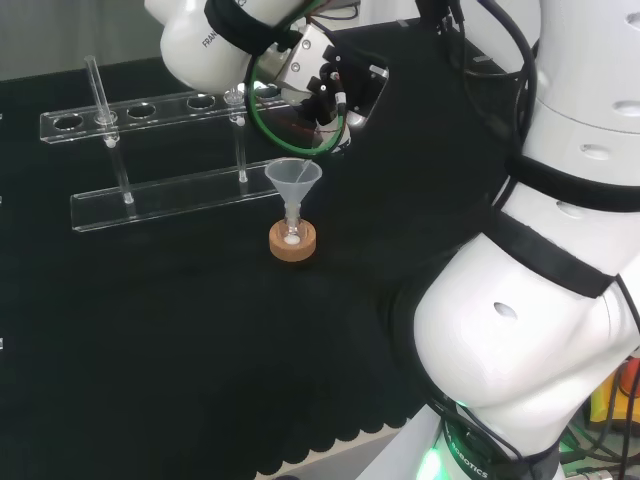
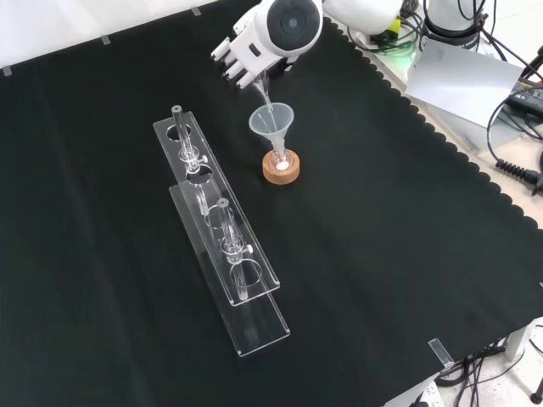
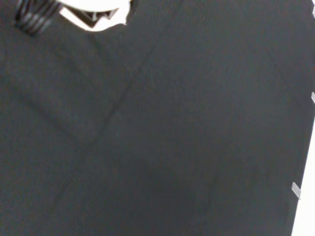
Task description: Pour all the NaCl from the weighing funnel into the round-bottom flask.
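My fingers (image 2: 240,64) pinch the clear weighing funnel (image 2: 264,95), tilted over the clear plastic funnel (image 2: 271,124); too steep a tilt could spill salt onto the black bench (image 2: 382,212).

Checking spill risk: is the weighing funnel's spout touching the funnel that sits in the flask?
Cannot tell. In the front view the weighing funnel, held in the hand, points its spout into the funnel, but clear glass overlaps there; no view shows a gap or contact plainly.

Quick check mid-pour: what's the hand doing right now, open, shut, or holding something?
Hand: shut on the weighing funnel, holding it tilted, its narrow end down in the funnel that stands in the round-bottom flask.
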Motion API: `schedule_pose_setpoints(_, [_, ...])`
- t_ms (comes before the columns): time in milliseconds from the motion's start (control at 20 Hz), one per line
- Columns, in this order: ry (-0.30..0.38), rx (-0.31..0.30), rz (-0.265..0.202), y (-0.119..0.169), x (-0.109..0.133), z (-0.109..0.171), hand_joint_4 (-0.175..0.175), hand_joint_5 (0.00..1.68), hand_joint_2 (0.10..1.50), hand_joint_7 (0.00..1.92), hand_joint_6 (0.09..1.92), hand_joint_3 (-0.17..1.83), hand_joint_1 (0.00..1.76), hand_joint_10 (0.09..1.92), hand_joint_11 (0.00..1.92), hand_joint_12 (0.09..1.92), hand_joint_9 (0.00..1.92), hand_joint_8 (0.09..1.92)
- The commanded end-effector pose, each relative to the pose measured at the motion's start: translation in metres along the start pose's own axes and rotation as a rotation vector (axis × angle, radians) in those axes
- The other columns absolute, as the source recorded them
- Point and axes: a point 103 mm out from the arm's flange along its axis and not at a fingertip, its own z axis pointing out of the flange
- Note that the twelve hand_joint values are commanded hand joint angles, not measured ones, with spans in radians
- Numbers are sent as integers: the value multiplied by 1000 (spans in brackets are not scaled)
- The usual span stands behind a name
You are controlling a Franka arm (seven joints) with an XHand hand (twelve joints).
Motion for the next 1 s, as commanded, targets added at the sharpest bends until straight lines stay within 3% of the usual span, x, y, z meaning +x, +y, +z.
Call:
schedule_pose_setpoints(50, [-26, 6, 2, 0, 3, -4, 175, 1077, 706, 616, 1051, 742, 1062, 511, 483, 1275, 855, 665])
schedule_pose_setpoints(1000, [-161, 38, 21, -4, 11, -23, 175, 1083, 702, 606, 1043, 743, 1064, 509, 468, 1274, 840, 660])
